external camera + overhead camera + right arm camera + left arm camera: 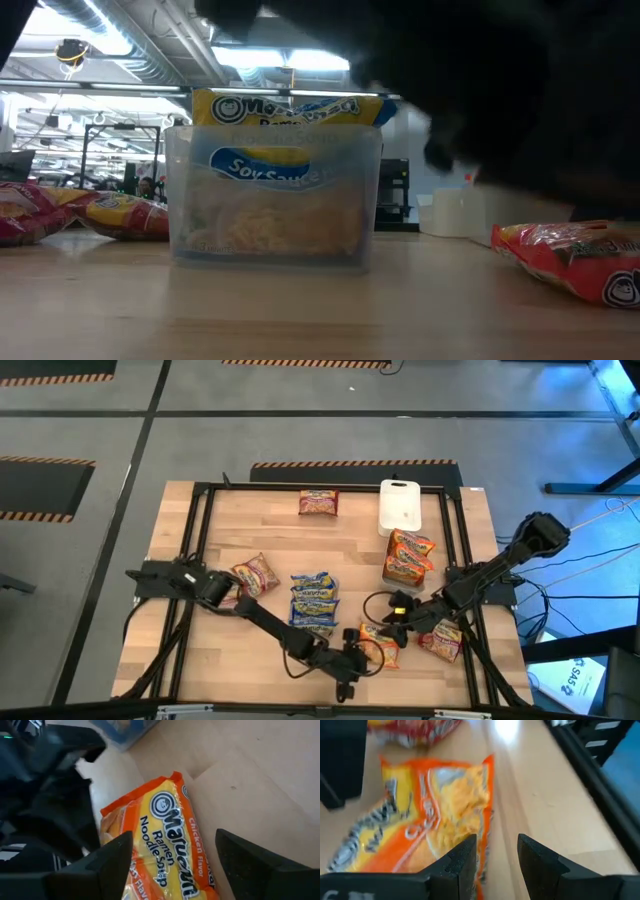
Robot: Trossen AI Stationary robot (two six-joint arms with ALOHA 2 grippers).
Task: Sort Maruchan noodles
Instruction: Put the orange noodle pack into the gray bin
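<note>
An orange-and-yellow Maruchan packet (381, 646) lies flat on the table near its front edge, between both grippers. My left gripper (358, 660) reaches in low from the left. It is open (496, 862), with one finger over the packet (430, 815) beside its edge. My right gripper (396, 624) comes from the right and slants down, open wide (172, 862), a finger on either side of the same packet (170, 845). Blue-and-yellow packets stand in a clear container (313, 602) (275, 190). My left gripper has one finger (462, 862) over the orange packet's long edge (487, 827), with the other finger over bare wood; I cannot tell whether it touches. My right gripper's fingers (112, 857) flank the packet, which lies flat on the table; I cannot tell whether they touch it.
Orange packets fill a container (408, 556) at right, with a white bin (400, 506) behind it. Dark red packets lie at the far middle (318, 503), at the left (255, 575) and at the front right (441, 641). A black frame (466, 560) rims the table.
</note>
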